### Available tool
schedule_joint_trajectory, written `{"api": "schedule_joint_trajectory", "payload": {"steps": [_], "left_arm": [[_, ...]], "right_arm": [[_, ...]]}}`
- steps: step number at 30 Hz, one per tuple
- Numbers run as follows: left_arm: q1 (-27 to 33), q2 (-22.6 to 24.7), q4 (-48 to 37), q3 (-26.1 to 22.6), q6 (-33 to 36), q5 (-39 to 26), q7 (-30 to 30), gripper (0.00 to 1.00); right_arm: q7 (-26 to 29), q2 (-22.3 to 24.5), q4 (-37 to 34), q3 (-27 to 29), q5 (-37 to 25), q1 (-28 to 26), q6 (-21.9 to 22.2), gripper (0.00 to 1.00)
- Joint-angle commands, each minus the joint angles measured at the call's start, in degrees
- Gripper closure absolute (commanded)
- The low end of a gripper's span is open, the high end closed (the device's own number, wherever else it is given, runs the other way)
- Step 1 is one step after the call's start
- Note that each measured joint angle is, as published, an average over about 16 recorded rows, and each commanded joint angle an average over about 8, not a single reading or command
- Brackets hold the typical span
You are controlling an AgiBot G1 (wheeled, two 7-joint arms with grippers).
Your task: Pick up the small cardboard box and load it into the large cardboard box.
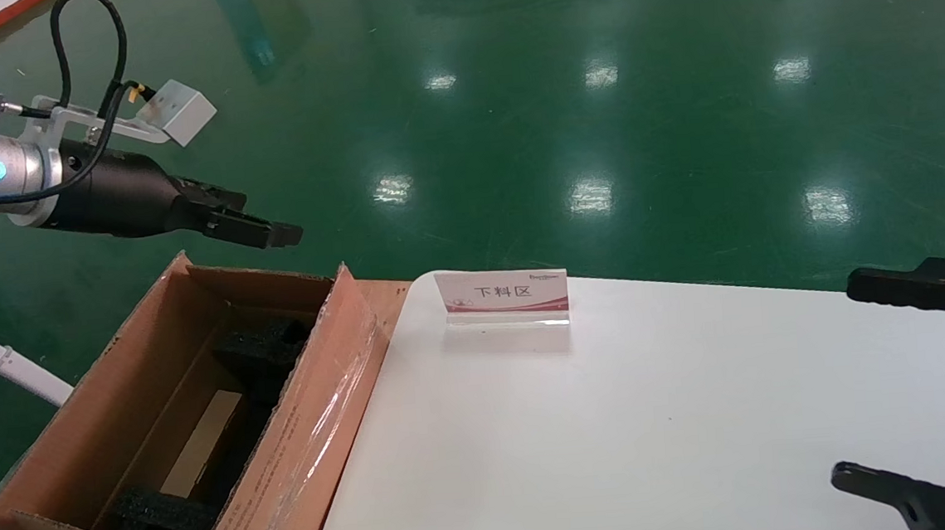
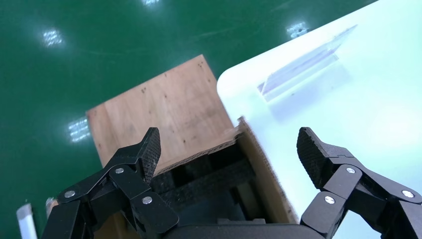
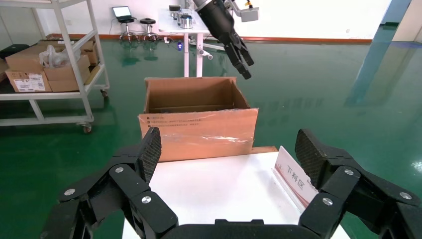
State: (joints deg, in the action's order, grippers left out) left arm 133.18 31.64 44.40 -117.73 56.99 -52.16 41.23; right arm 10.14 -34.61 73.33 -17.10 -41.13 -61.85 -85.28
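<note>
One carton by the table: the large cardboard box [image 1: 130,422], long and open-topped, stands just beside the table's left edge, its far end near the rounded table corner.
Box material: brown corrugated board, shiny clear tape and small black print along the side facing the table [image 3: 199,130].
Box contents: black foam blocks [image 1: 266,346] at both ends and a pale flat strip low between them; whether this is the small cardboard box cannot be told.
Under the box: a brown wooden board [image 2: 164,112] juts out past the far end.
Table: white, smooth, glossy, with a rounded corner [image 1: 616,421].
Sign: a small clear stand with a white and red card [image 1: 501,296] printed with Chinese characters, upright near the table's far edge.
Floor: glossy green [image 1: 593,82], mirroring ceiling lights.
Room: a metal shelf rack [image 3: 54,59] with cartons, a white desk with a laptop, and stools along the far wall.
Left gripper [image 1: 257,223]: above the far end of the large cardboard box, fingers spread wide, holding and touching nothing.
Right gripper [image 1: 880,386]: over the table's right edge, fingers spread wide, nothing between them.
</note>
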Motion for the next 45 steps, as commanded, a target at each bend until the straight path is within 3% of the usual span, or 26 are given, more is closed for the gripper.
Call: {"api": "schedule_joint_trajectory", "payload": {"steps": [1, 5, 9, 45], "left_arm": [[0.72, -0.72, 1.87, 0.26, -0.67, 0.3, -0.24, 0.0], [-0.13, -0.75, 3.45, 2.33, -1.09, 0.44, -0.68, 0.0], [-3.68, -0.57, 4.97, 7.46, 0.28, 1.01, -2.2, 0.0], [-47.56, 1.98, 20.61, 68.34, 18.64, 7.01, -20.46, 0.0]], "right_arm": [[0.0, 0.0, 0.0, 0.0, 0.0, 0.0, 0.0, 0.0], [-0.01, 0.0, -0.02, 0.01, -0.01, 0.0, 0.01, 0.0], [-0.02, 0.0, -0.03, 0.0, -0.01, 0.0, 0.0, 0.0], [0.06, -0.05, -0.01, 0.15, -0.1, 0.04, -0.05, 0.0]]}}
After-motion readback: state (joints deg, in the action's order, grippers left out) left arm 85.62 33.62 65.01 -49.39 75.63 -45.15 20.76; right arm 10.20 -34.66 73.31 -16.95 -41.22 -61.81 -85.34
